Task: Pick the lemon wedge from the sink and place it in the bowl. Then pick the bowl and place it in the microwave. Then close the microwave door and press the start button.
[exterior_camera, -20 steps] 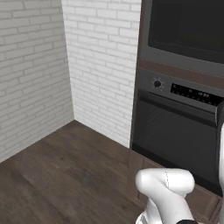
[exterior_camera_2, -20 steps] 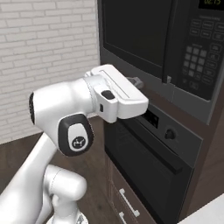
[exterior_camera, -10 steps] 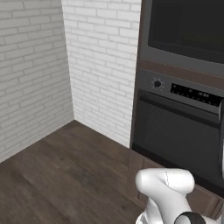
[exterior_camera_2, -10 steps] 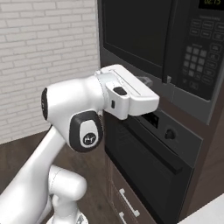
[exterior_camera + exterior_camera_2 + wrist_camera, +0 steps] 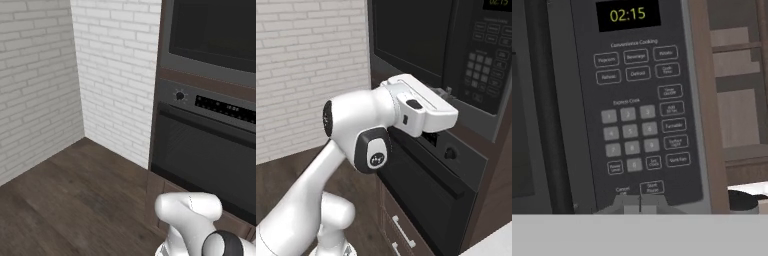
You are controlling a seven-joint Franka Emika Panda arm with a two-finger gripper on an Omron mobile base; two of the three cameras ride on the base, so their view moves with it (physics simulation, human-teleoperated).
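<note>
The microwave [image 5: 466, 55] is built into the dark cabinet wall, and its door [image 5: 411, 35] is closed flat; the door's dark glass [image 5: 215, 30] also appears in the left base view. My gripper [image 5: 447, 93] is shut with nothing in it, just left of the keypad's lower edge. In the hand view the control panel [image 5: 639, 100] reads 02:15. My closed fingertips [image 5: 639, 205] sit right below the start button [image 5: 652, 188], close to the panel. The lemon wedge, the bowl and the sink are out of view.
An oven [image 5: 200, 145] with a knob [image 5: 450, 153] and a display strip sits under the microwave, with drawers [image 5: 403, 232] lower down. White brick walls [image 5: 45, 85] and dark wood floor [image 5: 75, 200] lie to the left. Wooden shelves [image 5: 737, 75] stand beside the panel.
My hand has swung right along the microwave's front, from the door toward the keypad. It has stayed shut. The base views have not shifted.
</note>
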